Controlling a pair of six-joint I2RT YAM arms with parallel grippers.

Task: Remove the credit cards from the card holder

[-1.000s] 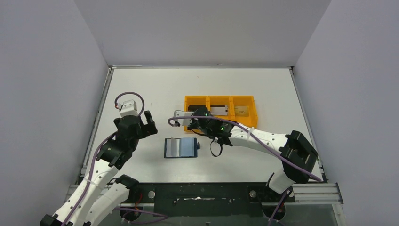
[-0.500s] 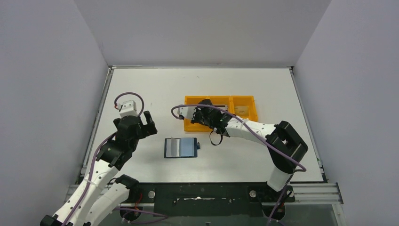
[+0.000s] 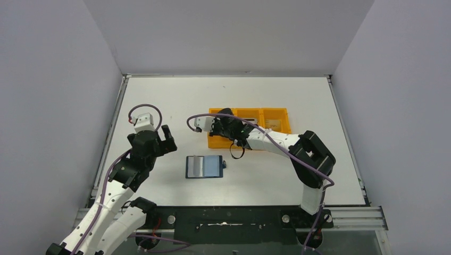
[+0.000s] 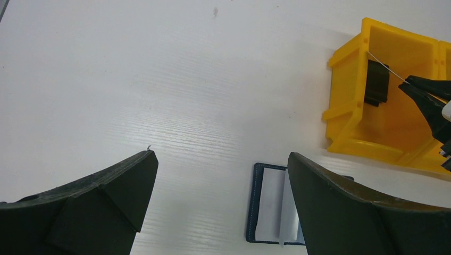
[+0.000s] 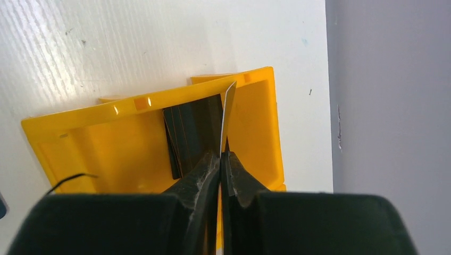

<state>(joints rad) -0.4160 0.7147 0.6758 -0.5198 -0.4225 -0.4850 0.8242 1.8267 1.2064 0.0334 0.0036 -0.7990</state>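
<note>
White table, grey walls. We see right gripper pinched tight on thin pale card, held edge-on over left-end compartment of orange tray; black cards stand inside. Wallet lies open, flat, just before tray. Left gripper hangs spread wide, empty, beside wallet.

**Two-arm manipulator.** The left arm, at lower left, and the right arm, at centre right, have white link shells joined by black joint housings. A purple cable loops along each; the wrist views show matte black, wedge-shaped fingers.
</note>
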